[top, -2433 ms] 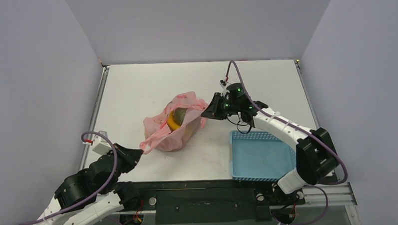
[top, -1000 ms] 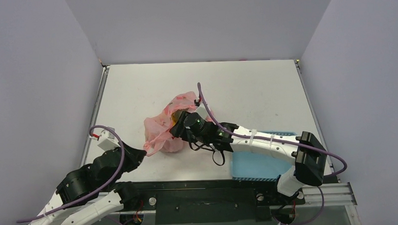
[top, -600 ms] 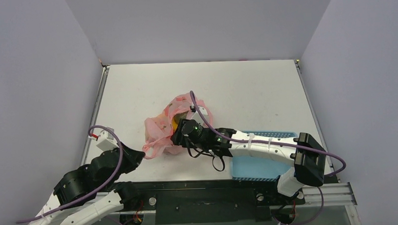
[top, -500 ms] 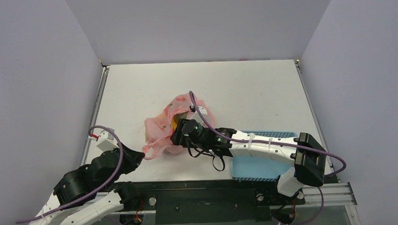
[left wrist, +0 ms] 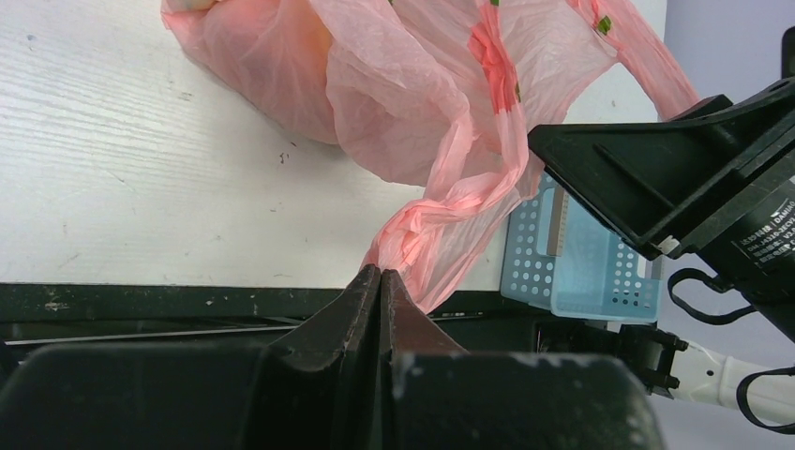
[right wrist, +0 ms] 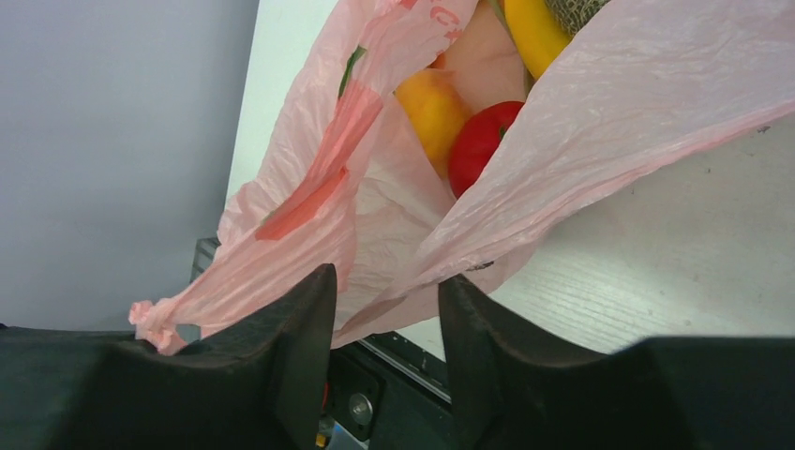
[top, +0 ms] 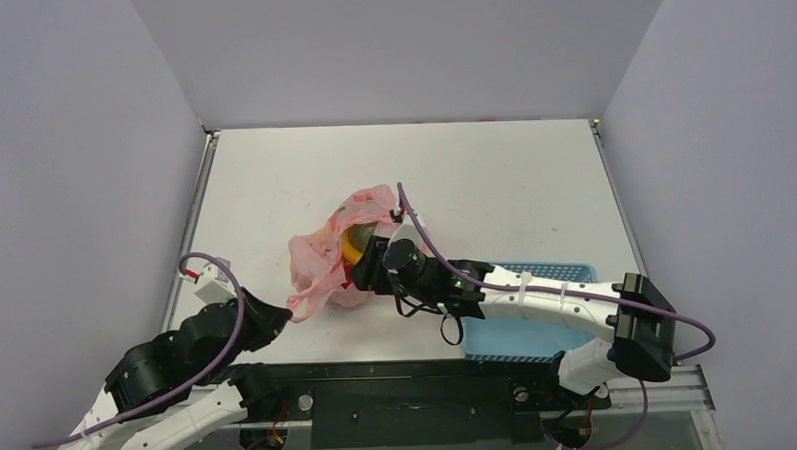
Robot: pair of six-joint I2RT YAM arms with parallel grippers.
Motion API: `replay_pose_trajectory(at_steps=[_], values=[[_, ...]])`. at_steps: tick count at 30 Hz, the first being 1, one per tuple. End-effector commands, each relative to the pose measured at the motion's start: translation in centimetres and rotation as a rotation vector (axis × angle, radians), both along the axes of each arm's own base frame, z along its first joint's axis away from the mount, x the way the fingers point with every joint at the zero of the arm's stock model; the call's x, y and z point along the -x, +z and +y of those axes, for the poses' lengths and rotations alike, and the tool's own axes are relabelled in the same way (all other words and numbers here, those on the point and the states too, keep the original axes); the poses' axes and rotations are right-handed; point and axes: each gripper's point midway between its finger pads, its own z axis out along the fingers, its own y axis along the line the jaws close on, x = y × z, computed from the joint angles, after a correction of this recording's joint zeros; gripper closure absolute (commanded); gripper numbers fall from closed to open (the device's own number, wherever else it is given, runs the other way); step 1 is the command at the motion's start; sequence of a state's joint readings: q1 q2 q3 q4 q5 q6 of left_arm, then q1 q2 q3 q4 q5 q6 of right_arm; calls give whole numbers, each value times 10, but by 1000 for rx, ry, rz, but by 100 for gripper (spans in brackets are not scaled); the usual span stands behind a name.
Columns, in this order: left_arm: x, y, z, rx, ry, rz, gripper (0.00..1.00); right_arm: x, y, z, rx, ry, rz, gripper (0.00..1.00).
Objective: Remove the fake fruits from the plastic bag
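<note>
The pink plastic bag (top: 316,256) lies mid-table with its mouth agape. My left gripper (left wrist: 382,272) is shut on the bag's twisted handle (left wrist: 441,211) near the table's front edge, pulling it taut. At the bag's near side my right gripper (top: 361,271) stands open just outside the mouth; past its fingertips (right wrist: 323,274) bag film and fruit show. Inside the bag lie a red tomato (right wrist: 483,141), an orange peach (right wrist: 433,108), a yellow banana (right wrist: 534,33) and a netted melon (right wrist: 574,9). From above, yellow fruit (top: 352,245) shows in the mouth.
A blue perforated basket (top: 551,272) sits at the front right, partly under my right arm, and appears as the blue basket (left wrist: 581,272) in the left wrist view. The black front rail (top: 410,385) runs along the table's near edge.
My right arm swung from the bag's right side to its near side at the mouth, then shifted slightly right. Its jaws opened partway. The left gripper kept hold of the handle.
</note>
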State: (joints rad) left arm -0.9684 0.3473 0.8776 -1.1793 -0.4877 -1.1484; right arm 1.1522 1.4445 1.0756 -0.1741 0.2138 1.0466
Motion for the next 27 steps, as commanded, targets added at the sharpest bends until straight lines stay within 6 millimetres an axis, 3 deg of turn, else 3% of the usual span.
replay_pose_trajectory(at_steps=[1, 5, 8, 9, 11, 14, 15, 17, 21, 27], values=[[2, 9, -5, 40, -20, -9, 100, 0, 8, 10, -72, 25, -10, 65], [3, 13, -7, 37, -37, -11, 100, 2, 2, 19, -78, 47, 0, 74], [4, 21, -9, 27, -74, -27, 100, 3, 0, 25, -75, 67, 3, 98], [4, 24, -9, 21, -82, -36, 100, 3, -1, 26, -70, 72, 5, 100], [3, 36, -6, 6, -92, -71, 88, 6, -4, 28, -61, 84, 5, 100], [-5, 63, 3, -32, -73, -147, 58, 10, -5, 30, -66, 97, 0, 100], [-8, 69, 6, -47, -60, -167, 55, 11, -5, 30, -67, 100, -1, 100], [-15, 93, 10, -81, -47, -214, 52, 14, -5, 29, -67, 104, -3, 100], [-36, 112, 5, -234, -30, -231, 51, 14, -5, 28, -68, 102, -4, 100], [-75, 111, -26, -455, -61, -226, 48, 16, -2, 27, -73, 105, -8, 100]])
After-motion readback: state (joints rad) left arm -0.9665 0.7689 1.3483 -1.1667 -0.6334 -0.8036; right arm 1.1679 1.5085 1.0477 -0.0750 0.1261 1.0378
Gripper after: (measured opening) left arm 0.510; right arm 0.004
